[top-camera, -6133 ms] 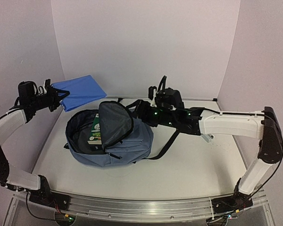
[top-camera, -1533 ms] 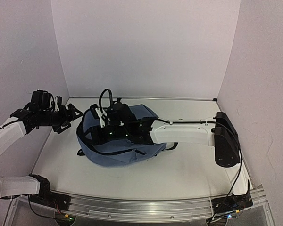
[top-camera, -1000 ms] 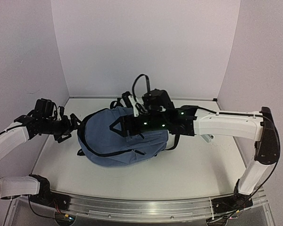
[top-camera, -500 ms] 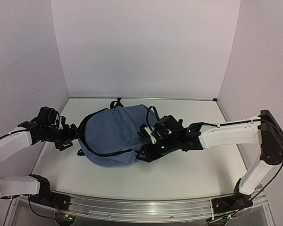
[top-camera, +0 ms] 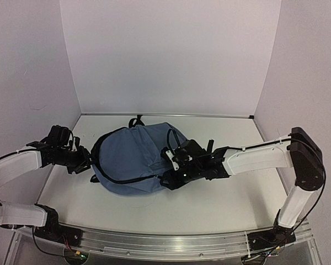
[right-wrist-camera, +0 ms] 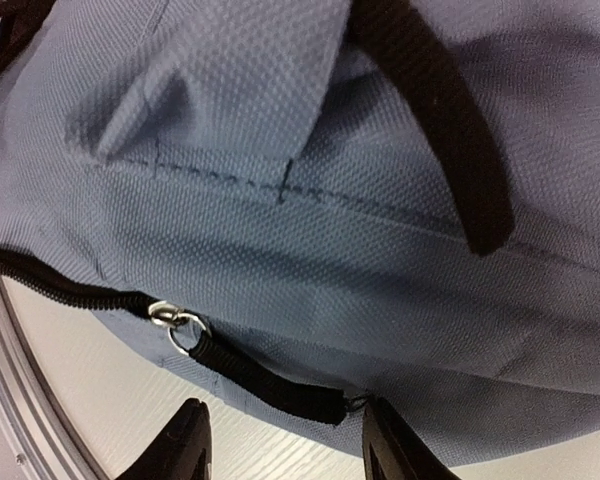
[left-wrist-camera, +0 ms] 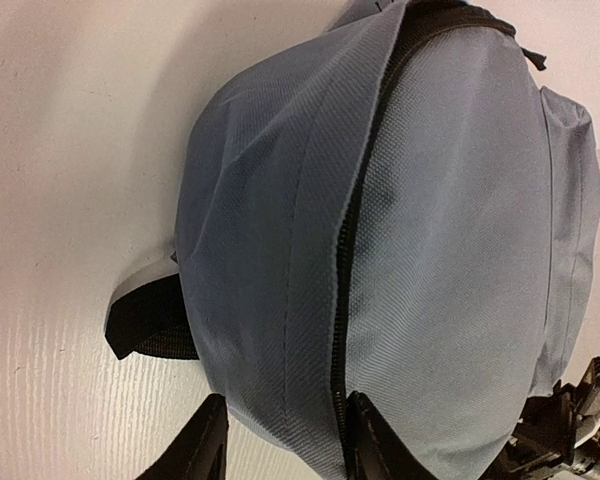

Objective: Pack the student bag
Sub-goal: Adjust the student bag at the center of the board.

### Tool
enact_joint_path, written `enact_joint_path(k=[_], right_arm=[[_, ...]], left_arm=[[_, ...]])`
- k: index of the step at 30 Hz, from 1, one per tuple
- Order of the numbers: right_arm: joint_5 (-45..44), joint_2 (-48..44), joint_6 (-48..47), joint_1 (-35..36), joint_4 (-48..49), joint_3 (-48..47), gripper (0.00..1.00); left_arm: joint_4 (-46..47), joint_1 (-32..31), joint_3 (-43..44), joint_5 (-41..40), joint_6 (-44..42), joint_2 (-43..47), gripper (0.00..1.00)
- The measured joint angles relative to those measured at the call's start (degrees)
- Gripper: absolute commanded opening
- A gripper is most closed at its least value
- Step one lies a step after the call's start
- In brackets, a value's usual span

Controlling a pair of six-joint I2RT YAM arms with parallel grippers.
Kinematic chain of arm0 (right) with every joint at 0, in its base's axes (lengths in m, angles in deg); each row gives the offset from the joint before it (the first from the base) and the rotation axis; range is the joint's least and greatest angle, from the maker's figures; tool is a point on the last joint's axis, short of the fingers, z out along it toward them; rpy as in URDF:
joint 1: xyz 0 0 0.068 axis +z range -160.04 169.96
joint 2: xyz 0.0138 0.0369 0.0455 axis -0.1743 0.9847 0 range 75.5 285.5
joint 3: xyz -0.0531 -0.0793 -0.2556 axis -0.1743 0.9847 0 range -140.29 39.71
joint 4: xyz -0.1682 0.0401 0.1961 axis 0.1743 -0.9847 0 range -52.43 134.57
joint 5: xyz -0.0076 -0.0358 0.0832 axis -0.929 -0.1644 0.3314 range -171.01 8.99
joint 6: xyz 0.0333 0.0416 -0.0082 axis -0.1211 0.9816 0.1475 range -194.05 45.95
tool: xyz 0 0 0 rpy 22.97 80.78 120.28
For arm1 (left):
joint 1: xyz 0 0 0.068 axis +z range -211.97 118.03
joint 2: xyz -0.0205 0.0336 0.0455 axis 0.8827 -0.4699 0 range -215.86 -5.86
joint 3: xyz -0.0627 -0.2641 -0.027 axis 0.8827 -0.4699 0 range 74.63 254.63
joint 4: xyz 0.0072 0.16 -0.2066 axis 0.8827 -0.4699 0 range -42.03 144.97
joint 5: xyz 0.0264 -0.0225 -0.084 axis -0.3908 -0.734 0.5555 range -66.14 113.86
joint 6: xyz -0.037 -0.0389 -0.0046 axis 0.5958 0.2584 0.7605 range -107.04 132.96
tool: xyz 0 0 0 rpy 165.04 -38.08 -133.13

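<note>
Since the earlier views the flap of the student bag has come down. The green book seen inside is now hidden, so I judge loading done and zipping due. The bag lies mid-table. My left gripper straddles its end seam, grip undetermined. My right gripper stands half-wide around the zipper pull, not pinching.

No text or label seems readable on the student bag.
</note>
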Motion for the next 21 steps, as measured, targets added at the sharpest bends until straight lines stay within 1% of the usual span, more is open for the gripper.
enact_joint_path(k=[3, 7, 8, 11, 12, 21], right_arm=[[-1.7, 0.8, -0.4, 0.2, 1.2, -0.4, 0.42], [-3.6, 2.9, -0.7, 0.6, 2.3, -1.5, 0.23], [-4.0, 3.5, -0.7, 0.8, 2.5, -1.9, 0.18], [-5.0, 4.3, -0.3, 1.4, 3.0, -2.4, 0.03], [-5.2, 4.4, -0.2, 1.6, 3.0, -2.5, 0.0], [-4.9, 3.2, -0.3, 4.4, 3.4, -2.7, 0.0]], left_arm=[[0.4, 0.0, 0.0, 0.1, 0.0, -0.3, 0.16], [1.1, 0.0, 0.0, 0.7, 0.1, -0.5, 0.02], [1.1, 0.0, 0.0, 0.9, 0.0, -0.6, 0.01], [1.3, 0.0, 0.0, 1.2, 0.0, -0.9, 0.0], [1.3, 0.0, 0.0, 1.3, 0.0, -0.9, 0.0], [2.8, 0.0, 0.0, 3.4, 0.0, -1.7, 0.0]])
